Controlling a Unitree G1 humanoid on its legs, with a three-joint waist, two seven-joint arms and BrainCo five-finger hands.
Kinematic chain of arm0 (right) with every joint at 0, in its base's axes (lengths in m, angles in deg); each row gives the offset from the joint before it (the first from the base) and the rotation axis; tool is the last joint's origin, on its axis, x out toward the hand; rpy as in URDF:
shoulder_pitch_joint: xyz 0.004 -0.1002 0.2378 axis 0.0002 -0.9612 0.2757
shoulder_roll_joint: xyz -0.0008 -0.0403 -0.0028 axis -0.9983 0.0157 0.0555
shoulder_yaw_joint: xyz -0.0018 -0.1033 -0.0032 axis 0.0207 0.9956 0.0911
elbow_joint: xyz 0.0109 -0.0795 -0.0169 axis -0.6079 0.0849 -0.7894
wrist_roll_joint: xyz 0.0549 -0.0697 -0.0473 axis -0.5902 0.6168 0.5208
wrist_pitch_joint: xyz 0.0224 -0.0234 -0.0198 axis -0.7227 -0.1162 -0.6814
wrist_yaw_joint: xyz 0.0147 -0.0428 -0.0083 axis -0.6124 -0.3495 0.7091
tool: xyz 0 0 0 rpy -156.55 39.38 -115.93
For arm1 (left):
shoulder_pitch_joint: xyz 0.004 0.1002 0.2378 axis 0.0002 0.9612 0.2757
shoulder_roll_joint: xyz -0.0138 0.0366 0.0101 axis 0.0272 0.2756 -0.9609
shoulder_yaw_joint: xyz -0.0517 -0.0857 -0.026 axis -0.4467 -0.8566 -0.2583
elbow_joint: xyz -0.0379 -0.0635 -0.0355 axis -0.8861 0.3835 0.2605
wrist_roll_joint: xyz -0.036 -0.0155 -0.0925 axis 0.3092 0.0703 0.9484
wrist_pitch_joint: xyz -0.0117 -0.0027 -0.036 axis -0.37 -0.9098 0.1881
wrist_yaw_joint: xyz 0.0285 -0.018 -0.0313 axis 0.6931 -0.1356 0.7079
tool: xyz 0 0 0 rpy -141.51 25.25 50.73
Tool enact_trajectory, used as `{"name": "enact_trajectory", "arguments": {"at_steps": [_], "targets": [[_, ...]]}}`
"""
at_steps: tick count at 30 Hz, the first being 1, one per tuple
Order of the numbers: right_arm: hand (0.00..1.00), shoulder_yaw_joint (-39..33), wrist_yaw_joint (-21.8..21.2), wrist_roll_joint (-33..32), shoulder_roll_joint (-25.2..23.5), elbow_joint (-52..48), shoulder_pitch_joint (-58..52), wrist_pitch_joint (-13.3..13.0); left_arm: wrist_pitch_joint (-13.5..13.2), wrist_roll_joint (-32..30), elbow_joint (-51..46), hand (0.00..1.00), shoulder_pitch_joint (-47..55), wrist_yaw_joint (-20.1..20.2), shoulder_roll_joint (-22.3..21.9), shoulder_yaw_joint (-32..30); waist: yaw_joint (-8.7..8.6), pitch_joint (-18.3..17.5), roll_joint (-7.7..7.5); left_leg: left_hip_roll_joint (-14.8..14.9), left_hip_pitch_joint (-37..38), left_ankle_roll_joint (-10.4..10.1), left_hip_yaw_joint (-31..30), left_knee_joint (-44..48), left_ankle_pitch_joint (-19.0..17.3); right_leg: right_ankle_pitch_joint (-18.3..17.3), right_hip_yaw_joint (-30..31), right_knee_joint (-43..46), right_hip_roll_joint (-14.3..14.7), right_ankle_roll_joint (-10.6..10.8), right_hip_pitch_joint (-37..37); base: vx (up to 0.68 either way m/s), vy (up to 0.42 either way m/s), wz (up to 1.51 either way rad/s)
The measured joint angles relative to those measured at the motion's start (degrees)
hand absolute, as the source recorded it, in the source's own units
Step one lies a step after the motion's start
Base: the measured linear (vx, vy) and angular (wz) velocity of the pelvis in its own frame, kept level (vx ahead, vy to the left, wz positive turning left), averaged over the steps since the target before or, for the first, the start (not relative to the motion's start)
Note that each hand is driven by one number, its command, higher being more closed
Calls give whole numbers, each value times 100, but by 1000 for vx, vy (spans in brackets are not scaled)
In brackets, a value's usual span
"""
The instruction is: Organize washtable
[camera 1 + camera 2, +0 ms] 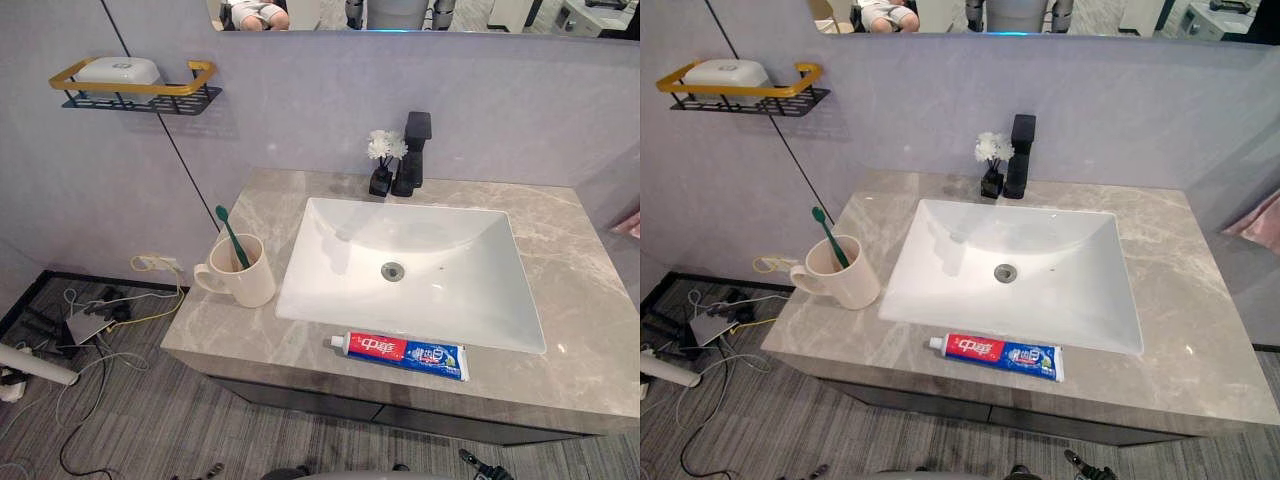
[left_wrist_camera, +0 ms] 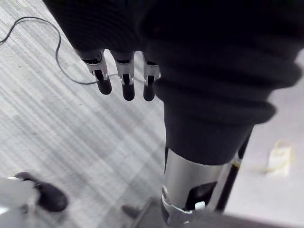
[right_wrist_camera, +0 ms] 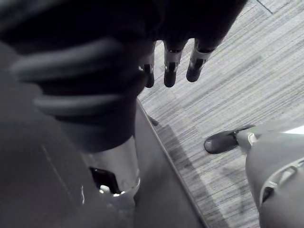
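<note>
A red, white and blue toothpaste tube [image 1: 400, 354] lies flat on the grey marble counter [image 1: 580, 300], along the front rim of the white sink [image 1: 410, 262]. A cream mug [image 1: 243, 271] with a green toothbrush [image 1: 232, 236] standing in it sits left of the sink. My left hand [image 2: 124, 78] hangs over the grey floor with relaxed fingers and nothing in it. My right hand [image 3: 173, 64] hangs the same way, fingers straight down over the floor, holding nothing.
A black faucet [image 1: 414, 150] and a small black vase of white flowers [image 1: 383, 160] stand behind the sink. A gold and black wall shelf [image 1: 140, 88] with a white soap box hangs at upper left. Cables and a power strip [image 1: 95, 320] lie on the floor left of the cabinet.
</note>
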Motion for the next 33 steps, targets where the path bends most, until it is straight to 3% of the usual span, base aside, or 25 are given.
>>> {"name": "enact_trajectory", "arguments": {"at_steps": [2, 5, 10, 13, 16, 21, 26, 33], "targets": [[0, 4, 1, 2, -38, -222, -159, -4, -187, 210, -1413, 0, 170, -247, -62, -37, 118, -37, 28, -5, -9, 6, -48, -1, 4, -20, -59, 2, -26, 16, 19, -6, 5, 13], [0, 27, -1, 0, -87, -395, -216, -19, -364, 150, -2952, 0, 274, -630, -285, -246, 129, -117, 59, -46, -57, 10, -154, 24, 6, -78, -176, 43, -55, 80, 30, 8, 6, 18], [0, 68, -23, -5, -284, -385, -249, -3, -399, -298, -5109, 0, 201, -1120, -554, -39, 184, -160, 24, -100, -59, 10, -288, 166, 4, -180, -325, 186, -161, 75, 76, 15, 29, 19], [0, 74, -41, -7, -275, -366, -234, -1, -633, -346, -6338, 0, 223, -1119, -552, 766, 269, -161, 23, -126, -49, 19, -327, 200, -2, -180, -363, 191, -193, 75, 130, -51, 16, 10], [0, 150, -143, -8, -259, -345, -202, -2, -763, -524, -7202, 0, 247, -815, -525, 1651, 232, -160, 23, -129, -62, 27, -336, 219, -7, -178, -357, 214, -199, 77, 126, -101, 10, 1], [0, 587, -167, -2, -153, -83, -258, -1, -948, -863, -7802, 0, 303, -460, -270, 2796, 99, -174, 47, -115, -78, 40, -297, 219, -19, -175, -337, 194, -161, 74, 101, -73, 0, -3], [0, 831, -160, 13, 11, 137, -366, -6, -958, -1872, -7803, 0, 148, -359, 138, 3439, 91, -273, 107, -105, -114, 37, -245, 217, -15, -162, -204, 195, -89, 61, 37, 5, 2, -8], [0, 1202, -152, 120, 61, 129, -325, -39, -910, -2748, -7735, 0, -220, -245, 667, 4498, 86, -291, 4, -98, -42, 31, -112, 229, -10, -151, -71, 198, -84, 46, 19, 4, 12, -10]]}}
